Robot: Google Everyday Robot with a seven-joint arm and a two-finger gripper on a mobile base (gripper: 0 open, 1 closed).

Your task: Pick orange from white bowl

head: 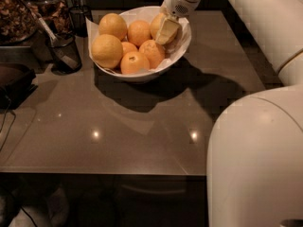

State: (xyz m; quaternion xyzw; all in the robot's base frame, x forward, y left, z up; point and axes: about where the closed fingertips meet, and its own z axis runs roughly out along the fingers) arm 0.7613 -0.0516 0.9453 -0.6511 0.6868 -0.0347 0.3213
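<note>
So the hand [168,31] is down inside the white bowl [137,75], over at the back right, close to the rim. It sits on top of an orange [157,22], one of the bigger pale ones, and covers most of that fruit's right half, so only the left part pokes out. Honestly can't tell whether the hand is spread, pressed together or actually pinching the orange, since its pale front just blocks the view. The orange itself is in the bowl, tucked toward the back wall, right beside its neighbour.

The bowl is pretty full. There are two more big pale fruits [107,51] on the left and another at the back middle. A few small fruits [134,63] in a deeper orange are bunched at the front. The bowl sits toward the far side of the dark glossy bench [142,131], throwing a big shadow to the front and right.

The white arm [265,22] comes in from the upper right, and a big white chunk of the robot body [255,164] fills the lower right corner. Left of the bowl a dark mesh cup [64,56] stands near it, not touching.
</note>
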